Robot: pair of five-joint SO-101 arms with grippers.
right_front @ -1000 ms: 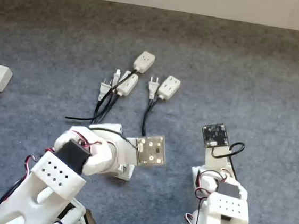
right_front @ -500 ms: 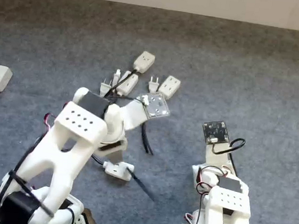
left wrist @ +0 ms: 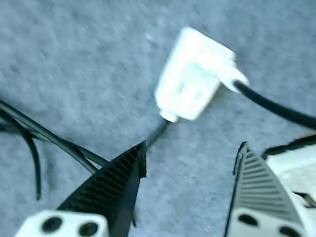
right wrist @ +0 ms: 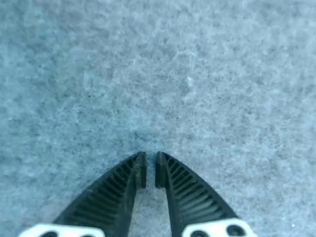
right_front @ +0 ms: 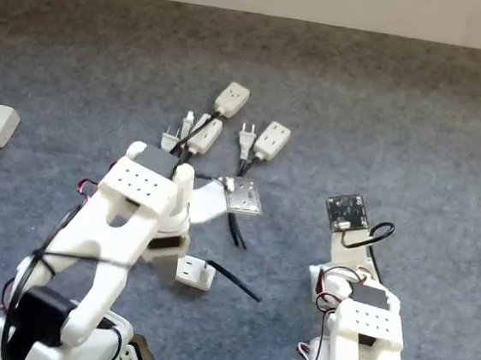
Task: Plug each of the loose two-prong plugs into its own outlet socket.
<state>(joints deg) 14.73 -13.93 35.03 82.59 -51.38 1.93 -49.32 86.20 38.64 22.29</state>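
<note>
While the left hand (left wrist: 191,150) hangs spread, the outlet socket (left wrist: 192,81) lies flat — slots toward it, cord (left wrist: 276,106) opposite.

Grey carpet (right_front: 420,104) bears 3 clustered white sockets (right_front: 272,139), 2-prong plugs (right_front: 246,133) and black cords (left wrist: 276,106); another socket (right_front: 194,271) lies apart.

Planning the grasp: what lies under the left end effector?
A white outlet socket with a black cord, on grey carpet, below its open fingers. The socket's underside is hidden.
</note>
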